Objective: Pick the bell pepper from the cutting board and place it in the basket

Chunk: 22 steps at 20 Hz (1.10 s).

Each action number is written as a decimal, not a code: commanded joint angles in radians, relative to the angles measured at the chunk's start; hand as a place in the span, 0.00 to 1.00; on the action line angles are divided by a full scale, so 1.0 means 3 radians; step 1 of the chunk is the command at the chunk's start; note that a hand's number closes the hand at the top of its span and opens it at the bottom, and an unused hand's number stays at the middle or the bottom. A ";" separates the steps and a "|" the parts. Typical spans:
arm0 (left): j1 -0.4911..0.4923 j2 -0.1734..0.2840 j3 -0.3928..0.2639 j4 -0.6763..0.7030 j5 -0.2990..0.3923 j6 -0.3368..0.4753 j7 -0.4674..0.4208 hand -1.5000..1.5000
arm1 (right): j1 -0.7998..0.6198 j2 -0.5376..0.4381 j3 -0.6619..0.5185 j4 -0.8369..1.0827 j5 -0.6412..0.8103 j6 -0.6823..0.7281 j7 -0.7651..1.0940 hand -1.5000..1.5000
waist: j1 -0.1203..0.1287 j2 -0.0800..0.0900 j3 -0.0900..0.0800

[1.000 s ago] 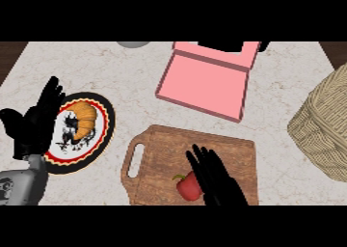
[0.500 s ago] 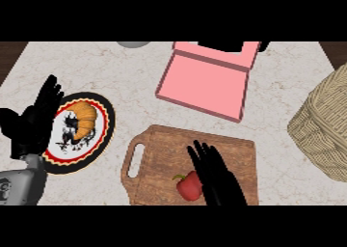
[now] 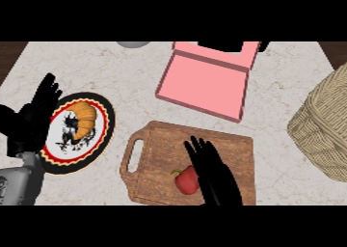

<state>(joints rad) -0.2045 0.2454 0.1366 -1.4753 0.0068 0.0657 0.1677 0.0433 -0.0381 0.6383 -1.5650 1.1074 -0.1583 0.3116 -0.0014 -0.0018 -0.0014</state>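
Right robot hand open, touching bell pepper on cutting board.

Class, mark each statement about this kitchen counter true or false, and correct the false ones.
1. The bell pepper lies on the cutting board. True.
2. The bell pepper is already in the basket. False: it is on the board, beside the right hand.
3. A croissant sits on the plate. True.
4. The right hand's fingers are curled round the pepper. False: they lie straight beside it.
5. The left hand shows at the view's right edge. False: it is at the left, by the plate.
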 commanded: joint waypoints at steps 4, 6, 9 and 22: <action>-0.0120 -0.0147 -0.0016 0.0237 -0.0134 0.0113 -0.0119 0.50 | -0.0316 0.0110 -0.0259 0.0599 -0.0098 -0.0097 -0.0210 0.00 | 0.0000 0.0011 0.0005; -0.0089 -0.0099 -0.0027 0.0035 -0.0111 0.0044 0.0070 0.50 | -0.0133 0.0102 -0.0124 0.0553 -0.0027 -0.0091 -0.0200 0.00 | 0.0003 0.0006 0.0005; 0.0078 -0.0042 0.0037 0.0023 -0.0007 -0.0109 -0.0113 0.50 | -0.0197 0.0083 0.0016 0.0560 0.0024 0.0154 -0.0231 1.00 | 0.0013 0.0006 0.0004; -0.0005 -0.0132 -0.0032 -0.0094 -0.0119 0.0020 0.0031 0.50 | -0.0221 0.0123 -0.0254 0.1012 -0.0408 -0.0244 -0.0090 1.00 | 0.0033 0.0016 0.0010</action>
<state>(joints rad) -0.1998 0.2168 0.1416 -1.4815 -0.0182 0.0602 0.1624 -0.0412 -0.0180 0.6026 -1.3715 1.0530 -0.1601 0.1980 0.0023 -0.0181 -0.0084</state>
